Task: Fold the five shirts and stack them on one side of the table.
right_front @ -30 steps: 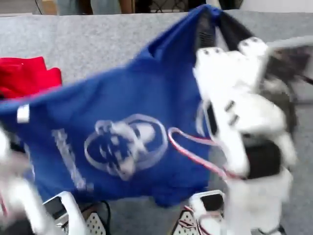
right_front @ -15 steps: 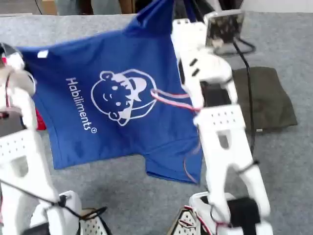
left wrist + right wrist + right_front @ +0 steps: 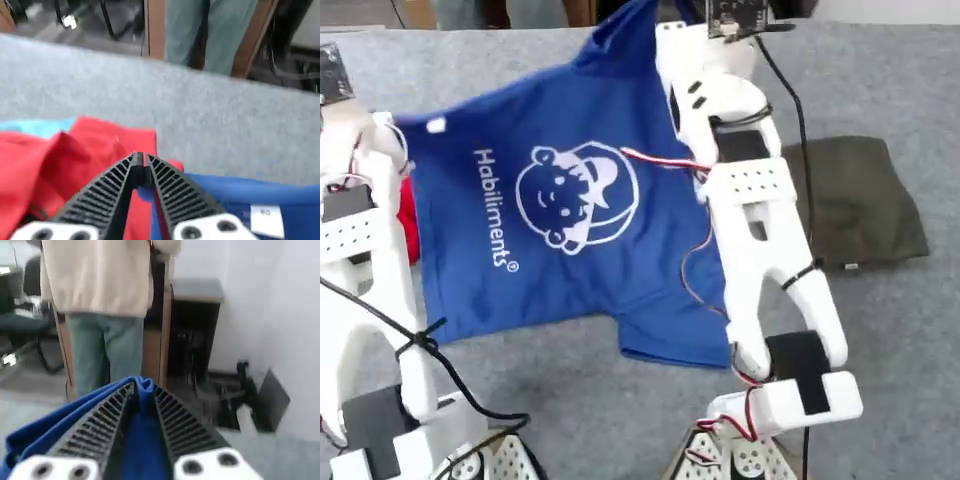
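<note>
blue shirt [image 3: 570,230] held between both arms over the table [image 3: 880,80].
left gripper [image 3: 144,167] pinches a corner at the left edge (beside the red shirt [image 3: 75,160]), right gripper [image 3: 142,390] another at the far edge; we judge the cloth trails nearward.

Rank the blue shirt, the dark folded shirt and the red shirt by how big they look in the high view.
1. blue shirt, spread open, clearly largest.
2. dark folded shirt.
3. red shirt: a small strip shows beside the blue shirt; the rest is covered, so its real size is unsure.
</note>
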